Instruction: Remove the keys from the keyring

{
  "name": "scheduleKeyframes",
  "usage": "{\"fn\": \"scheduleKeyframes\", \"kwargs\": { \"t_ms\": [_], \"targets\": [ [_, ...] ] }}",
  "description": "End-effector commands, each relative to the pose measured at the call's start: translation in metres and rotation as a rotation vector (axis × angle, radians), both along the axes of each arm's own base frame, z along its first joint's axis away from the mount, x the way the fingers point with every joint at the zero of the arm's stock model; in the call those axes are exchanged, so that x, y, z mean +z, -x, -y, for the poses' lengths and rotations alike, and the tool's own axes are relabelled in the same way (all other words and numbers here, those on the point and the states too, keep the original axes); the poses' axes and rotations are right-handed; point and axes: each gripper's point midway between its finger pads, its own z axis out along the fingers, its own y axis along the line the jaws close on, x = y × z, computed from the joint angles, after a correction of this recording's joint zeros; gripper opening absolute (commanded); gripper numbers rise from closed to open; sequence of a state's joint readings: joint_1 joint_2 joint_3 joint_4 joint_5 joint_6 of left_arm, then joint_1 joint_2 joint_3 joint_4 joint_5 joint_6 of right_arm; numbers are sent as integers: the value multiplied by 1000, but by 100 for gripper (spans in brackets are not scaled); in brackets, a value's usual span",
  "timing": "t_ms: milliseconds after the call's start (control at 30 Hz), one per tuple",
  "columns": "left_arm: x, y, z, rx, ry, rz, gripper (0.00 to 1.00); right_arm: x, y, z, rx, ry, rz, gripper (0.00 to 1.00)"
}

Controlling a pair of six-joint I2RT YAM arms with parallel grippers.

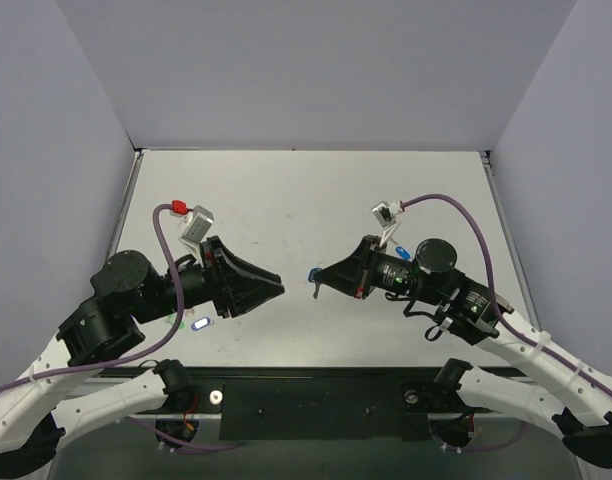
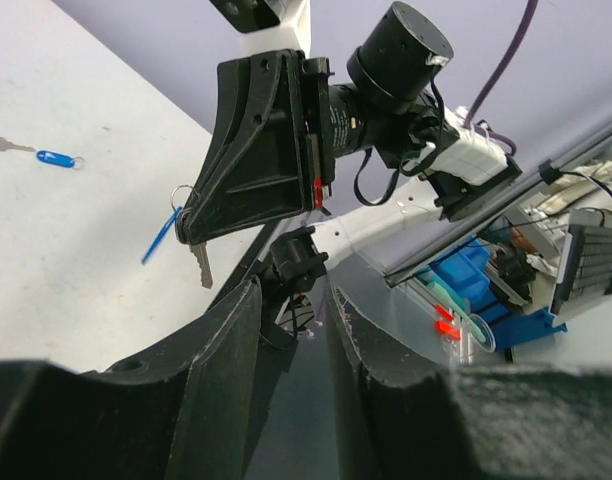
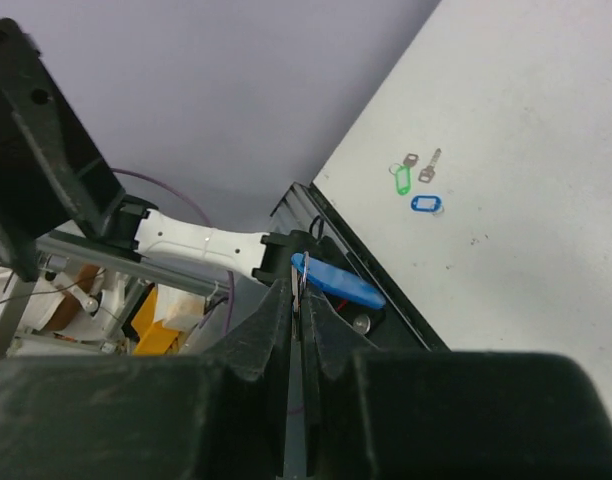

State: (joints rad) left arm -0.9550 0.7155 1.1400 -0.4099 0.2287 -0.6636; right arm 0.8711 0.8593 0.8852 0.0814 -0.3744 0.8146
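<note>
My right gripper (image 1: 317, 279) is shut on the thin silver keyring (image 2: 183, 194) and holds it above the table's middle. A bright blue tag (image 2: 161, 236) and a bare silver key (image 2: 201, 266) hang from the ring. In the right wrist view the ring's edge (image 3: 300, 272) sits between the shut jaws, and the blue tag (image 3: 338, 283) sticks out to the right. My left gripper (image 1: 279, 288) is open and empty. It points at the right gripper's tip from a short gap to the left. Its fingers (image 2: 226, 330) stand apart.
A green tag (image 3: 402, 179), small silver keys (image 3: 427, 166) and a blue tag (image 3: 425, 204) lie on the table near the left arm, also showing in the top view (image 1: 198, 323). Another blue-capped key (image 2: 53, 157) lies on the table beyond the right gripper.
</note>
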Motion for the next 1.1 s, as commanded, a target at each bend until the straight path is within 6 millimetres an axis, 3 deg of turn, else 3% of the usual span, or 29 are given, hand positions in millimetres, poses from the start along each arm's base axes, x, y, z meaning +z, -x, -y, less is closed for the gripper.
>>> {"fn": "scheduleKeyframes", "kwargs": {
  "t_ms": [0,167,333,600,1067],
  "targets": [
    [24,21,5,-115,106,57,41,46,16,0,77,-155,119,0],
    [19,18,14,-135,115,54,38,63,30,-3,151,-224,152,0],
    [31,18,23,-167,146,85,38,65,44,-4,214,-222,181,0],
    [25,14,29,-178,87,107,38,72,71,-7,319,-213,240,0],
    [6,14,39,-216,34,83,37,71,79,-13,348,-188,259,0]
  ]
}}
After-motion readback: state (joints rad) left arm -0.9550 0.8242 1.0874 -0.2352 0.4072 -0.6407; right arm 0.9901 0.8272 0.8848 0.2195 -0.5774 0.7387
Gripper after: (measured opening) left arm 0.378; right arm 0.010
